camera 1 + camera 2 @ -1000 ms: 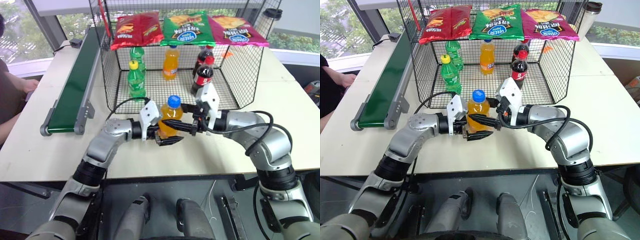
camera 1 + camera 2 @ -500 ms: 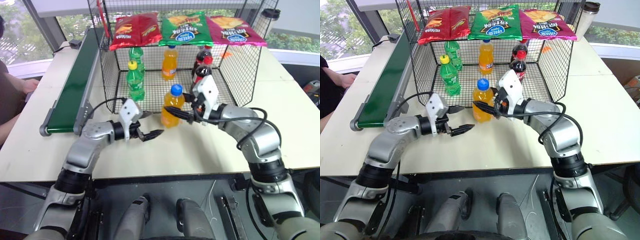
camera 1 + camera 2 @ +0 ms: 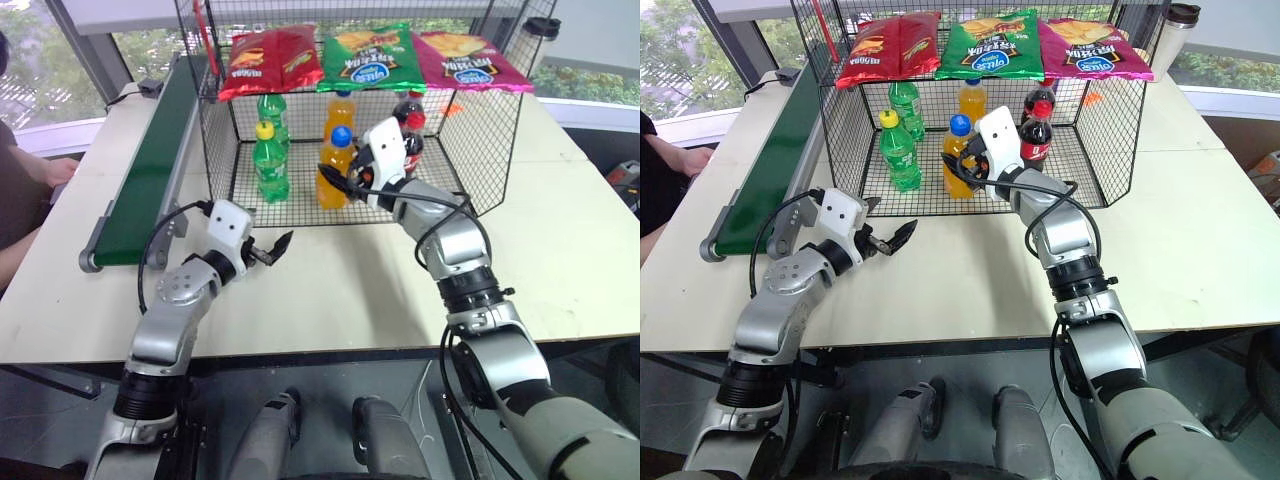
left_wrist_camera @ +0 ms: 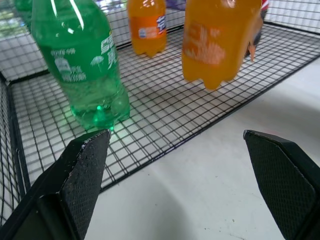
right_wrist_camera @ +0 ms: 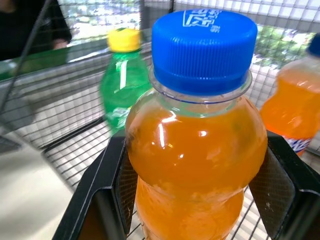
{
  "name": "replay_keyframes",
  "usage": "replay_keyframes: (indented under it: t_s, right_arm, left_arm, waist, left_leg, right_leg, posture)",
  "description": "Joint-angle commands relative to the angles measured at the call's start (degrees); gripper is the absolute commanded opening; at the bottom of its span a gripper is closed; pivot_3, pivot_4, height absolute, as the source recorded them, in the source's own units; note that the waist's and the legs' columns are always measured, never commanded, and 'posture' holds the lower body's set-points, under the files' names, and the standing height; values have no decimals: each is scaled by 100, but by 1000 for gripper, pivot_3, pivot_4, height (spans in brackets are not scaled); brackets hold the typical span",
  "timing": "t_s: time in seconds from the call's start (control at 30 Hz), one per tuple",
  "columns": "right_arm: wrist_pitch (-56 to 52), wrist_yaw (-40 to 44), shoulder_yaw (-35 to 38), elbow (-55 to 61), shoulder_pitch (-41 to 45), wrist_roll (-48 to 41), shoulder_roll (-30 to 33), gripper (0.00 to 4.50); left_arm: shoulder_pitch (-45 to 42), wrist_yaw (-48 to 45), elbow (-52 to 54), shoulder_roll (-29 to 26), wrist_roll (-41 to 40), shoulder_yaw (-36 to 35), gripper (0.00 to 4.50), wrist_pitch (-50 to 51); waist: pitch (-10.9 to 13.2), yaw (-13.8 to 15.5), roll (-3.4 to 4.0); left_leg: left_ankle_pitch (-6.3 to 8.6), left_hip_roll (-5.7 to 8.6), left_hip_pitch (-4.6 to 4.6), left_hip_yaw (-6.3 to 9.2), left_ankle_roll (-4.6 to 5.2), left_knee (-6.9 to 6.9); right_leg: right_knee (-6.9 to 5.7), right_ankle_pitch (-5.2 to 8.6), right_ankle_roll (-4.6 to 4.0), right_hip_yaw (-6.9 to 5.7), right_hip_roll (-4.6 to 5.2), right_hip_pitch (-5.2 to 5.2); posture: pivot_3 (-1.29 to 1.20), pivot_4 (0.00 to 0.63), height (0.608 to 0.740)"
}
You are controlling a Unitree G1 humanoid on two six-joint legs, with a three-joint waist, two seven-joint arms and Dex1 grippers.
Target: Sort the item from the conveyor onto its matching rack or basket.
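L gripper (image 3: 268,250) hangs over the table (image 3: 330,290) w/ fingers spread, nothing in them, near the cage front. R gripper (image 3: 347,183) is clamped on the orange soda bottle (image 3: 333,170), upright, lifted just above the wire cage (image 3: 480,150) floor at its open front, beside a green bottle (image 3: 270,160). Conveyor (image 3: 150,170) lies off to the L.
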State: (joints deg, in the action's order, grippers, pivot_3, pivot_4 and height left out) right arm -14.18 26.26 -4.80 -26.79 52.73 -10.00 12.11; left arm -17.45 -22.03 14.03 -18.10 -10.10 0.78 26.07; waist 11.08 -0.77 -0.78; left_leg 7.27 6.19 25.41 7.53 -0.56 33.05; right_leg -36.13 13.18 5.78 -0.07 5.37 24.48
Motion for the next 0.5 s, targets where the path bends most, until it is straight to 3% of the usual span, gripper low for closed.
replay_keyframes:
  t_s: [0.03,0.43,0.5]
  right_arm:
    - [659,-131,205,-344,403,137,-71,2463]
    - [1353,-275,347,-1439,661,295,-227,2463]
    - [1437,-310,358,-1536,672,325,-240,3486]
  left_arm:
    - [41,144,387,52,27,-4,4437,39]
    - [8,231,390,132,20,47,4437,107]
    - [0,232,380,128,31,64,4500,100]
  waist:
    - [0,-4,0]
    - [1,-26,1]
    - [1,-26,1]
  left_leg:
    - [0,0,0,-1,0,0]
    - [-1,-2,-2,-1,0,-2]
    - [-1,-2,-2,-1,0,-2]
  right_leg:
    - [0,0,0,0,0,0]
    - [-3,0,0,2,-5,0]
    - [-3,0,0,2,-5,0]
  posture:
    - [0,150,738]
    - [0,150,738]
    - [0,150,738]
